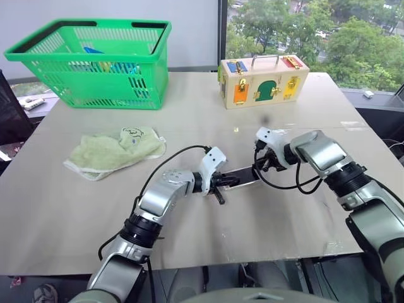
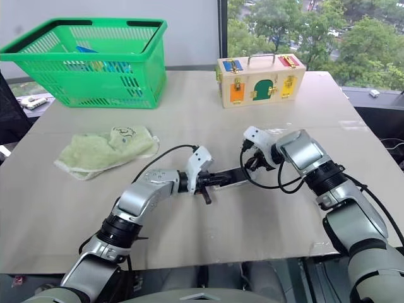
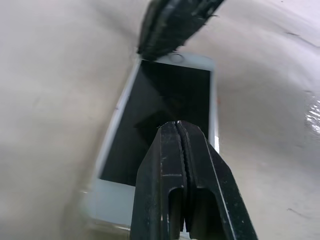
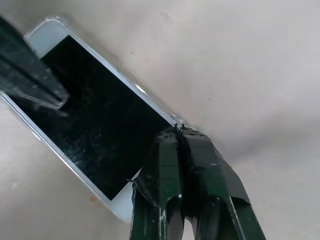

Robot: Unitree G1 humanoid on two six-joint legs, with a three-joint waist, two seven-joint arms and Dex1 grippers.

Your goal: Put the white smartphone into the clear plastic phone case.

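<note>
Your left pincer (image 3: pixel 181 131) and right pincer (image 4: pixel 179 131) are both pressed together, tips over the white smartphone (image 4: pixel 95 115). It lies screen-up on the tabletop (image 1: pixel 284 214).

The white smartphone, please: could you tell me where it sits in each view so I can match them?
Left eye view: white smartphone, table centre, between both tools.
Right eye view: centre, same spot.
Left wrist view: middle, beyond the shut left tool.
Right wrist view: upper left, by the shut right tool.
Shared landmark: its black screen.
</note>
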